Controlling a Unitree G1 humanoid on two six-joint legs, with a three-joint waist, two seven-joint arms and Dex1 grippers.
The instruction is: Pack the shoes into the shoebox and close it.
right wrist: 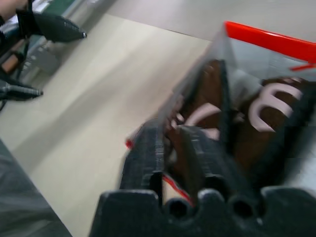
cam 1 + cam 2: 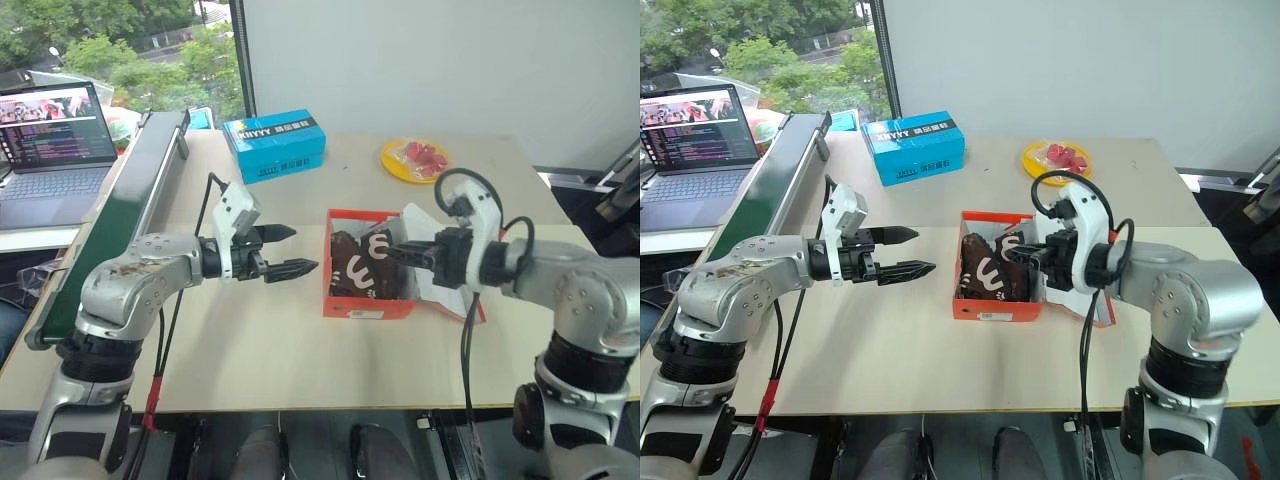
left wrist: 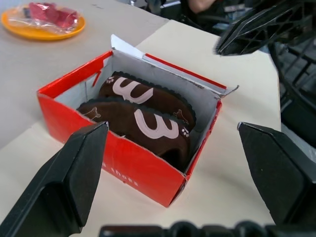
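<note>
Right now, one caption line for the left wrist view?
Open left gripper faces the open shoebox holding both shoes.

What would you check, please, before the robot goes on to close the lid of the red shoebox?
1. Both shoes inside the shoebox: ok, they lie side by side within its walls.
2. Lid free to swing: cannot tell; it lies open on the right gripper's side, partly behind that arm.
3. Left gripper open and apart from the box: ok.
4. Right gripper empty: ok, its fingers are nearly shut and nothing is held between them, right at the box's rim.
5. Blue box and yellow plate out of the way: ok, both sit at the table's far side.
</note>
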